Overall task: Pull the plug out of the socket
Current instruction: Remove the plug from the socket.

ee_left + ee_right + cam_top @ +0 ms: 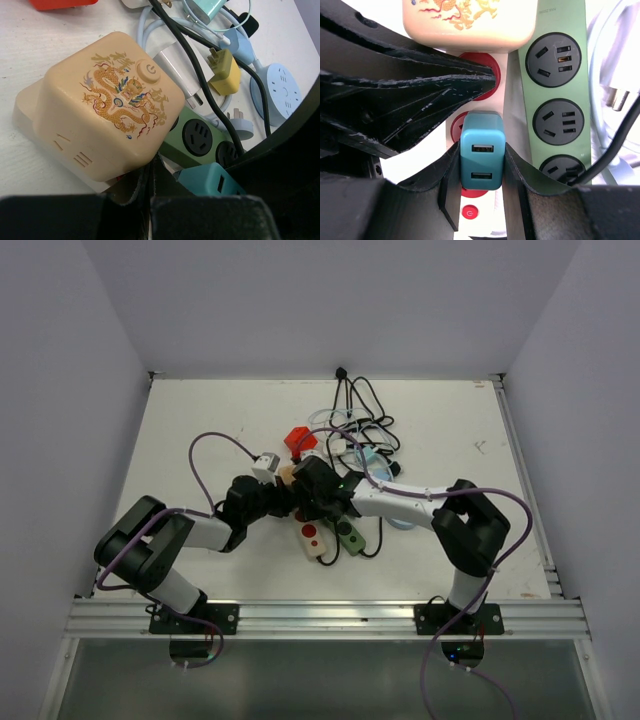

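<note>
A teal two-port USB plug [482, 131] stands on a red socket of the white power strip [489, 216], which lies mid-table [316, 538]. My right gripper [482, 150] is shut on the plug, one finger pressed against each side. Whether the prongs are still in the socket is hidden. My left gripper [150, 182] is shut with nothing in it. Its joined fingertips [487, 76] lie over the strip's farther red socket, beside the plug [212, 181]. In the top view both grippers meet over the strip, left [287, 502] and right [318, 495].
A cream cube socket with a dragon print [110, 100] sits on the strip's far end. A green power strip [560, 100] lies along the right. Behind are a yellow plug [223, 75], a blue round socket [284, 90], a red block [299, 437] and tangled cables [360, 420].
</note>
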Robot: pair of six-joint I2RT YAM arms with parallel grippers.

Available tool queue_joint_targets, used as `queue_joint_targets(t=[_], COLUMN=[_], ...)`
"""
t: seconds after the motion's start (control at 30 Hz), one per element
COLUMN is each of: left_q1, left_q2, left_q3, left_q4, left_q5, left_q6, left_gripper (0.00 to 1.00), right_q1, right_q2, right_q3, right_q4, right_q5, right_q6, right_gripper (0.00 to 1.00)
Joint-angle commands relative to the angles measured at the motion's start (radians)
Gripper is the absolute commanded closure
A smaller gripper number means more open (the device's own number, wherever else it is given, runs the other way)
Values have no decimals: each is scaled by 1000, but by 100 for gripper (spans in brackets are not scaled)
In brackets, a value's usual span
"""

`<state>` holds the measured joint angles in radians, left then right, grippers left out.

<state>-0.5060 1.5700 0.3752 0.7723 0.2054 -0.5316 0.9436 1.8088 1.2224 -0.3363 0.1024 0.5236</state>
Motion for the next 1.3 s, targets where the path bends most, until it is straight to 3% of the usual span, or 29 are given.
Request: queue_joint_targets(t=[0.0,0.1,0.27,0.4,0.53,0.63,0.83,0.93,1.0,1.07,1.27], left_q1=[3,3,3,3,3,3,3,3,3,3,3], left_q2=[61,62,73,73,74,94,85,84,84,87,90], left_q3=[-30,-29,-22,-22,-22,-10,-15,-15,-13,-13,-10], left_q4=[-245,-243,-248,-249,-249,-260,-261,-261,-260,-261,-265], left_q5=[-50,-50,-44,-46,-44,-43,-49,-49,-47,-49,-50], left_q6=[41,41,44,44,45,44,41,41,42,42,42], left_gripper=[100,100,100,100,100,100,100,100,100,100,100], right_q1=[73,129,153,139,57,12,12,30,61,107,156], right_q2=[-28,26,63,18,-57,-88,-65,-58,-43,-5,55], right_q3=[95,187,238,184,50,-1,34,67,112,192,284], right_q4=[-28,-162,-204,-129,12,101,103,44,-69,-139,-224], right_q5=[86,221,266,183,-65,-160,-247,-157,22,100,167], right_q6=[-23,-34,-8,1,42,81,85,62,24,9,9], right_gripper=[100,100,100,100,100,100,100,100,100,100,100])
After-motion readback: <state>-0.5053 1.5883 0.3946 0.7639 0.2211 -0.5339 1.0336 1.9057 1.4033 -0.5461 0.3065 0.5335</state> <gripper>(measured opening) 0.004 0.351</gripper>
